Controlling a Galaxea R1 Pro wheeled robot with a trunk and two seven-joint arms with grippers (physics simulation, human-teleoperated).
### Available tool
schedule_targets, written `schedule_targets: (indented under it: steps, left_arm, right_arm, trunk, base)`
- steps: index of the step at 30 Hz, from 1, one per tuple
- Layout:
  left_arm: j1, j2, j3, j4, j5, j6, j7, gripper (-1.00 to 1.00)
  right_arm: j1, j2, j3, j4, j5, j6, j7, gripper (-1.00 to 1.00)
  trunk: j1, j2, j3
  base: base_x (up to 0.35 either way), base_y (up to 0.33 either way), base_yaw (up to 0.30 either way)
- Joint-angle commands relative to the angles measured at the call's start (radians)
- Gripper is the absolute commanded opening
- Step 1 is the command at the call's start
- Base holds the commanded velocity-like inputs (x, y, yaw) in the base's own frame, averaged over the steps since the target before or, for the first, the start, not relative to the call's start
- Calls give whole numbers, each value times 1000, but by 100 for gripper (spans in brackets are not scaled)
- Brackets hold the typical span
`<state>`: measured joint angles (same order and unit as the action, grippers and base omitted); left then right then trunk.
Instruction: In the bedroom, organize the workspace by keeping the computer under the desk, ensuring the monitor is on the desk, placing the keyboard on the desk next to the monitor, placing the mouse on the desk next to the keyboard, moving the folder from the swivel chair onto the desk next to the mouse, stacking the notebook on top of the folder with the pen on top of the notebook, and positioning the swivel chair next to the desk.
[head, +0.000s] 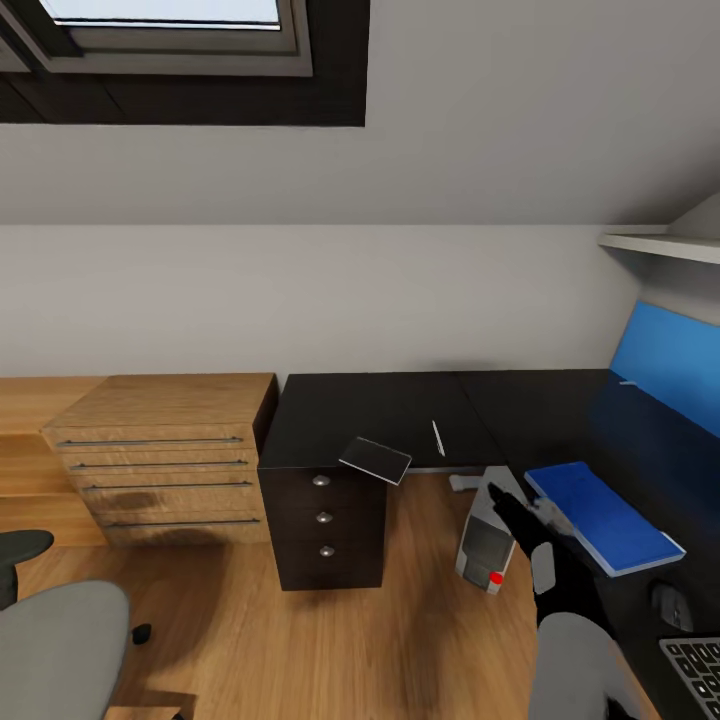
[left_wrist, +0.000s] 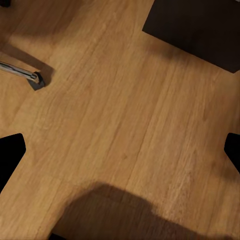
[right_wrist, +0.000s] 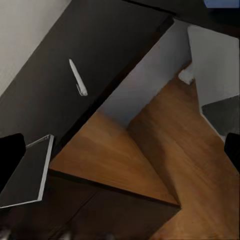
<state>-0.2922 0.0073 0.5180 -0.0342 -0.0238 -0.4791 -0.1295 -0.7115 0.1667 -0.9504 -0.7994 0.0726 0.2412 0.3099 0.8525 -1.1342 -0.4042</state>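
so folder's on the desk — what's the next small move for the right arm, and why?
Probably reach the right gripper forward-left to the notebook. The folder already lies on the desk with nothing on it, while the notebook overhangs the desk's front edge and the pen lies beside it. The gripper looks open and empty.

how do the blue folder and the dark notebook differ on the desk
The folder is bright blue and larger; the notebook is dark grey and smaller. The folder lies fully on the desk near the blue back panel; the notebook overhangs the front edge above the drawers. Both are flat, closed rectangles.
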Motion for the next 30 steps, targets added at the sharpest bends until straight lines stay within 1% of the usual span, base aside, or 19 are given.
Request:
schedule_targets:
  steps: [1,2,4,5,6,7,9,11,13,14,16,17,18,20,21,23,24,26,30]
  left_arm:
    - [-1,0,8,2,-2,-3,-7,100]
    - [-1,0,8,2,-2,-3,-6,100]
    - [-1,1,8,2,-2,-3,-7,100]
    - [-1,1,8,2,-2,-3,-7,100]
    - [-1,2,8,2,-2,-3,-7,100]
    - [-1,2,8,2,-2,-3,-7,100]
    - [-1,2,8,2,-2,-2,-7,100]
    - [-1,2,8,2,-2,-2,-7,100]
    - [-1,2,8,2,-2,-1,-7,100]
    - [-1,2,8,2,-2,-1,-7,100]
    - [-1,2,8,2,-2,-1,-7,100]
    - [-1,2,8,1,-2,-1,-7,100]
    - [-1,2,7,1,-2,-1,-7,100]
    - [-1,2,7,2,-2,-1,-7,100]
    - [-1,2,7,2,-2,-2,-7,100]
    - [-1,2,7,2,-2,-2,-7,100]
    - [-1,2,7,2,-2,-2,-7,100]
    - [-1,2,7,2,-2,-2,-7,100]
    - [-1,2,7,2,-1,-3,-7,100]
  right_arm:
    - [-2,2,2,33,74,-18,35,100]
    - [-2,3,6,52,104,-33,44,100]
    - [-2,2,31,153,206,-111,64,100]
    - [-2,2,37,183,227,-135,67,100]
    - [-2,-2,49,243,265,-182,69,100]
    - [-2,-5,55,272,283,-207,68,100]
    - [-2,-19,72,371,340,-300,48,100]
    - [-2,-26,78,432,363,-363,22,100]
    - [-2,-41,82,504,378,-432,-7,100]
    - [-2,-46,82,521,381,-444,-12,100]
    - [-2,-74,82,587,382,-473,-29,100]
    - [-2,-82,82,600,382,-478,-32,100]
    - [-2,-100,82,619,383,-484,-36,100]
    - [1,-124,82,639,384,-490,-47,100]
    - [9,-139,81,650,383,-494,-62,100]
    - [24,-154,81,657,383,-502,-84,100]
    - [44,-165,81,662,383,-516,-107,100]
    - [68,-175,82,667,383,-543,-130,100]
    - [91,-181,82,672,385,-588,-145,100]
  trunk:
    - [0,-1,-1]
    - [0,-1,-1]
    - [0,-1,-1]
    - [0,-1,-1]
    - [0,-1,-1]
    - [0,-1,-1]
    - [0,-1,-1]
    - [0,-1,-1]
    - [0,-1,-1]
    - [0,-1,-1]
    - [0,-1,-1]
    - [0,-1,-1]
    - [0,-1,-1]
    - [0,-1,-1]
    - [0,-1,-1]
    - [0,-1,-1]
    - [0,-1,-1]
    - [0,-1,-1]
    - [0,-1,-1]
  base:
    - [0,0,0]
    - [0,0,0]
    - [0,0,0]
    - [0,0,0]
    - [0,0,0]
    - [0,0,0]
    - [0,0,0]
    - [0,0,0]
    - [0,0,0]
    - [0,0,0]
    - [0,0,0]
    - [0,0,0]
    - [0,0,0]
    - [0,0,0]
    - [0,0,0]
    - [0,0,0]
    - [0,0,0]
    - [0,0,0]
    - [0,0,0]
